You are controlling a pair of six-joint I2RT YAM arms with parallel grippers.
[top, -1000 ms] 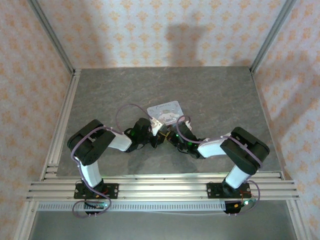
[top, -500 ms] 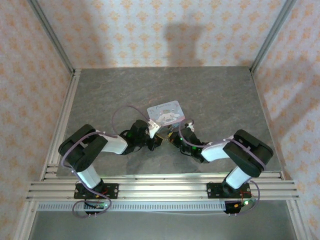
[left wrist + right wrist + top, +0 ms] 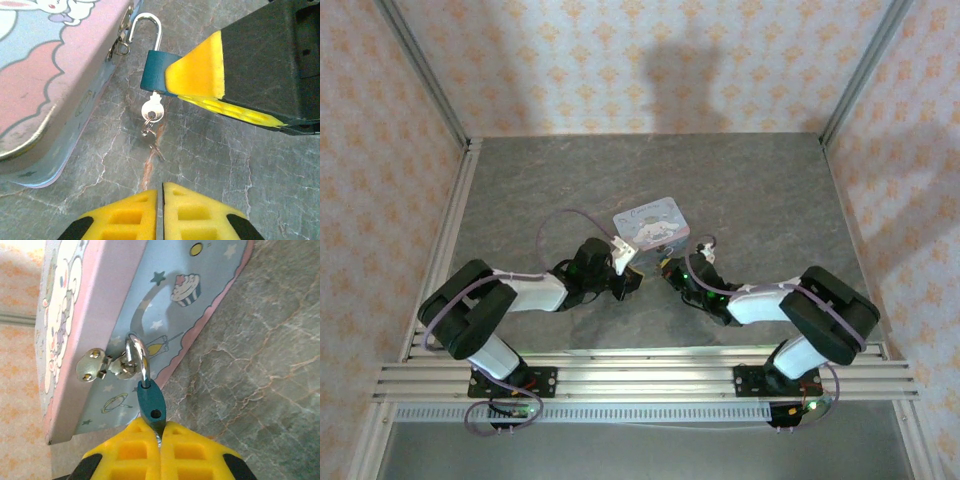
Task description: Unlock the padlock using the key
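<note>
- Plenty of bare grey desk (image 3: 770, 180) surrounds the tin (image 3: 650, 222), out to the side rail (image 3: 443, 250) and the papered walls (image 3: 640, 60).
- Right end effector (image 3: 161, 432) pinches the padlock (image 3: 151, 407), whose shackle (image 3: 141, 357) is free of the tin's hasp (image 3: 107, 365).
- Left end effector (image 3: 162, 215), nearly closed and empty, sits near the key (image 3: 152, 110), which seems seated in the padlock's underside.

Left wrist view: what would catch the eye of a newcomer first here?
The teal padlock, free of the hasp of the cartoon tin, is pinched by the right end effector, and the key sticks in its base. At the bottom edge, the left end effector is nearly shut on nothing.
</note>
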